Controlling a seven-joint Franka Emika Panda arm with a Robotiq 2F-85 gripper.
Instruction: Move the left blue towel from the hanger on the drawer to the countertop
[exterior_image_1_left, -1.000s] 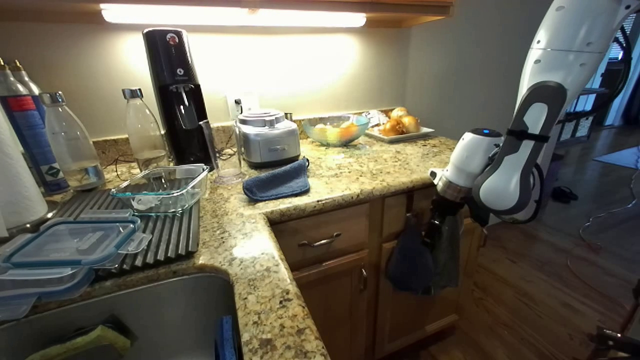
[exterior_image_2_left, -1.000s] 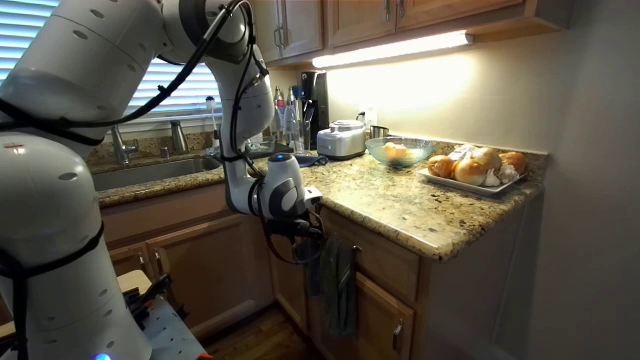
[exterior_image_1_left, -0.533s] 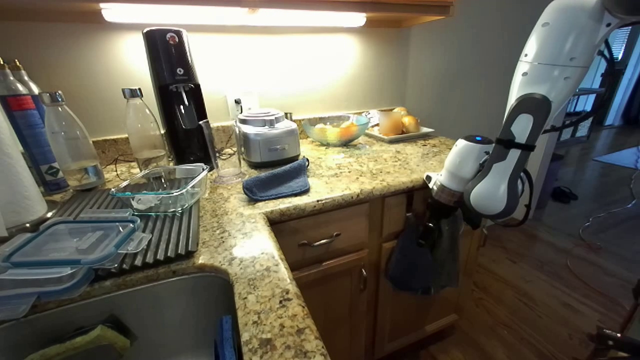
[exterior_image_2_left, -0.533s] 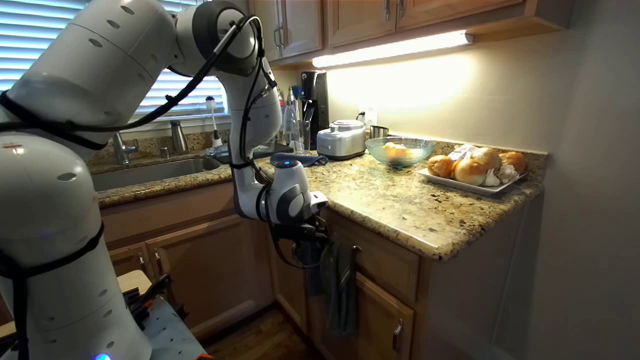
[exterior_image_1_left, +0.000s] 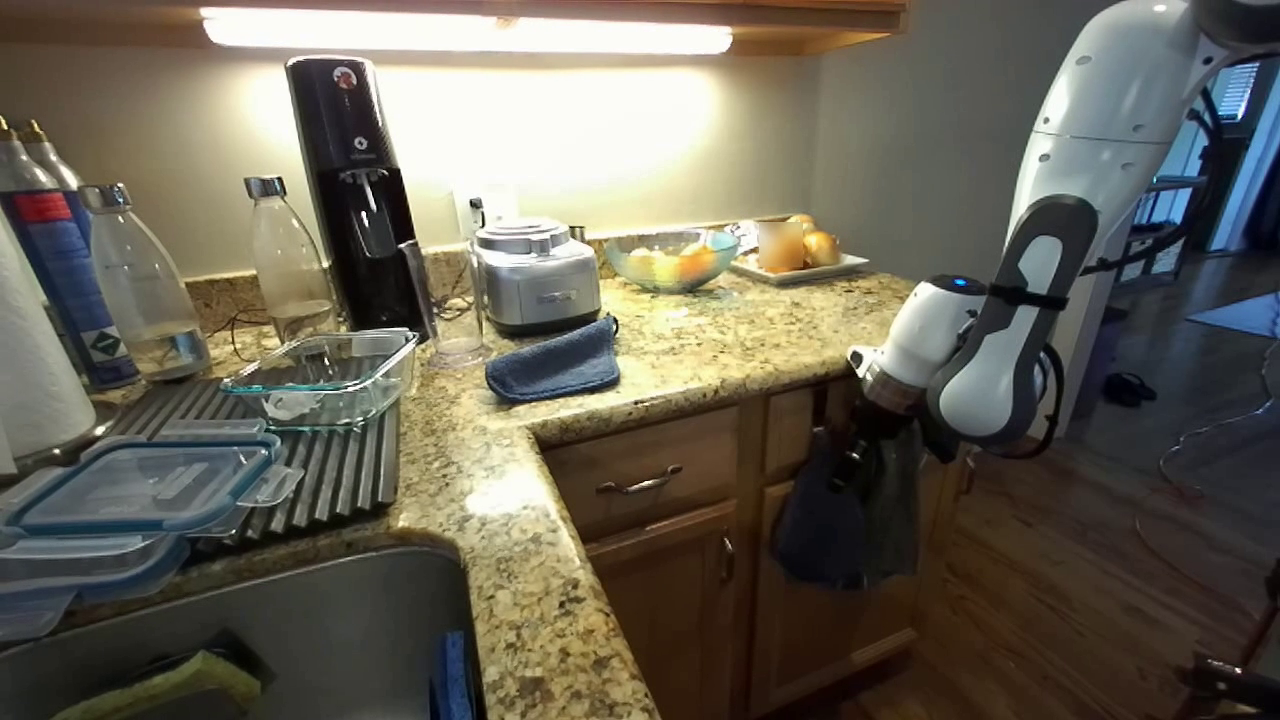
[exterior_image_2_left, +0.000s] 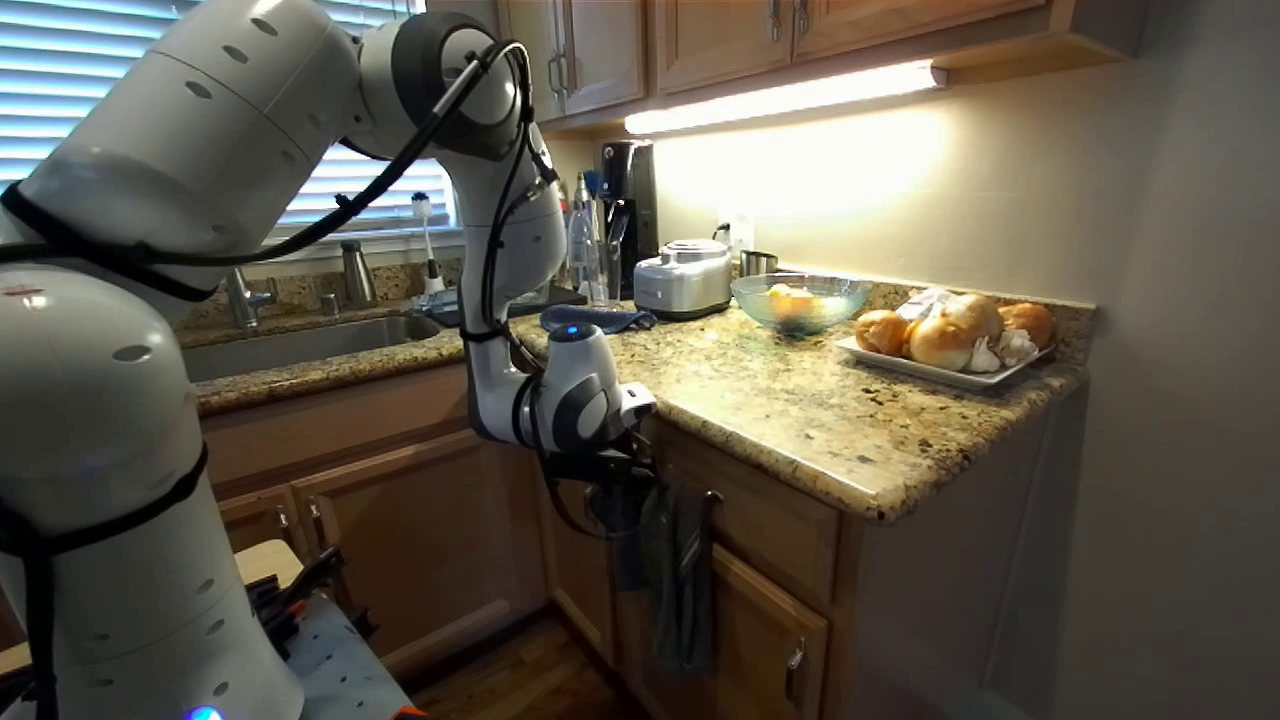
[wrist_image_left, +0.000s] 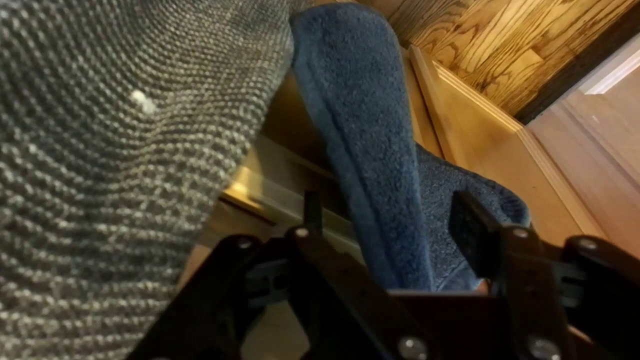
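Well, your blue towel is limp and fuzzy, dark blue with a seamed edge, hanging in loose folds in front of the drawer, below the countertop. Your gripper has its jaws spread apart, with the towel showing between them in the wrist view. In both exterior views the gripper hides part of the blue towel, you can't make out what it hangs from, and a grey towel runs off the wrist view.

A folded blue cloth is noted near a silver appliance, with a glass bowl standing between that appliance and a plate bearing onions.
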